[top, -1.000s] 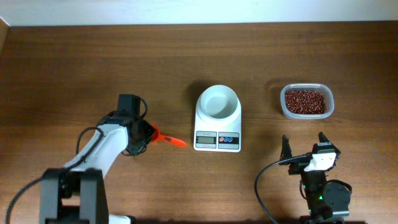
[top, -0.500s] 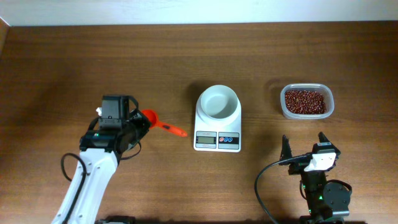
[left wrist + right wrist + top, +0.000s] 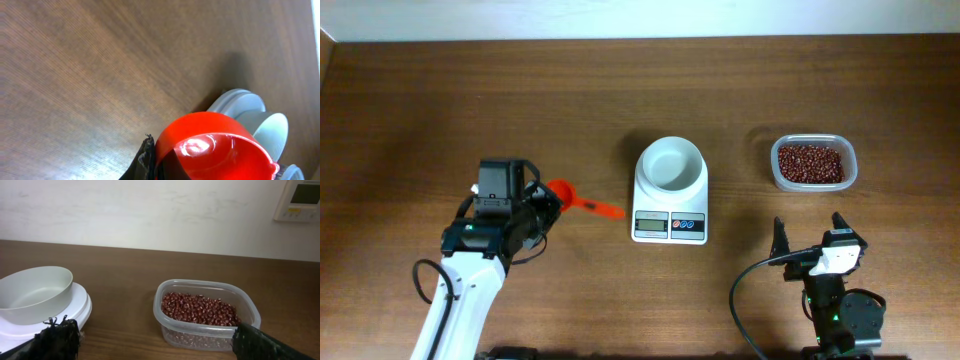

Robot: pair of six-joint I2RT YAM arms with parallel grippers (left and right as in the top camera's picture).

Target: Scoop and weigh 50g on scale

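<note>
— Since a second earlier, what had been shifted?

— Only the left side. The left gripper (image 3: 546, 203) had been lifted almost straight up, and the red scoop (image 3: 582, 201) was carried with it. The jaws were clamped on the scoop, seemingly at its cup end, with the handle pointed toward the scale (image 3: 670, 214).

— Which step was judged to be in hand?

— The scoop had been picked up but nothing had been scooped. Its glossy, rounded plastic cup (image 3: 210, 147) was seen empty, and so was the smooth white bowl (image 3: 671, 165) on the scale. The small dark red-brown beans (image 3: 810, 162) were all heaped in the clear, round-cornered tub (image 3: 850, 172), well apart to the right of the scale.

— And the next move?

— The scoop would probably have to be carried across, past the scale, and dipped cup-first into the loose beans. The right gripper (image 3: 810, 232) was held wide open and empty above the wood-grained table (image 3: 420, 100), near the tub.
</note>
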